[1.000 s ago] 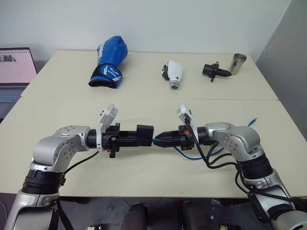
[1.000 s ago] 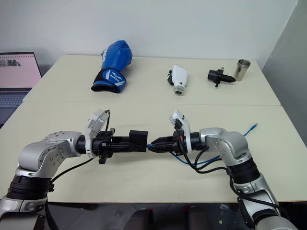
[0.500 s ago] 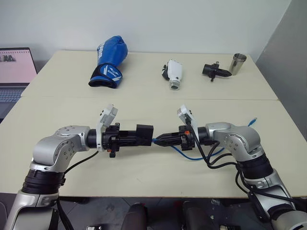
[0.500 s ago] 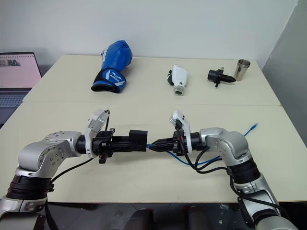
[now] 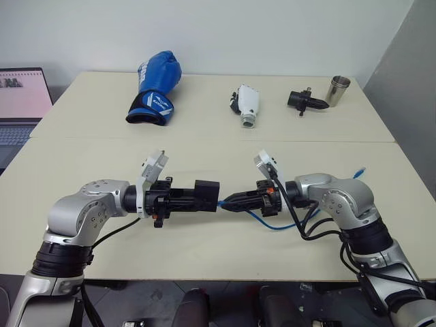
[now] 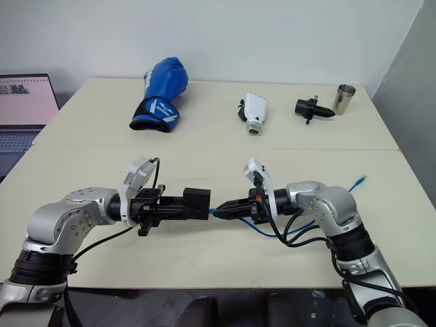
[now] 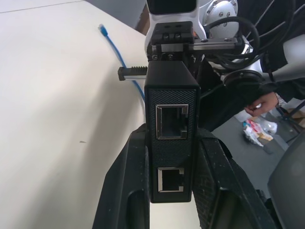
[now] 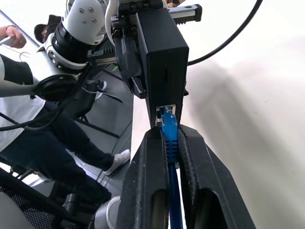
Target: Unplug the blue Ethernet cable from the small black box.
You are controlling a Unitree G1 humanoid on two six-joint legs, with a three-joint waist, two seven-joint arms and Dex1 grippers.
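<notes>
Blue boxing glove (image 5: pixel 154 87), white gadget (image 5: pixel 246 104), steel cup (image 5: pixel 336 90) on far table (image 5: pixel 204 143)

Both grippers (image 5: pixel 193 198) (image 5: pixel 228 201) clamped, facing tip-to-tip.

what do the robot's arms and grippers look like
Both arms are silver-grey metal with rounded joints and black ribbed segments near the base. Each wrist carries a white camera housing. The left gripper and right gripper have long black tapered fingers. Loose black cables loop around the right forearm.
</notes>
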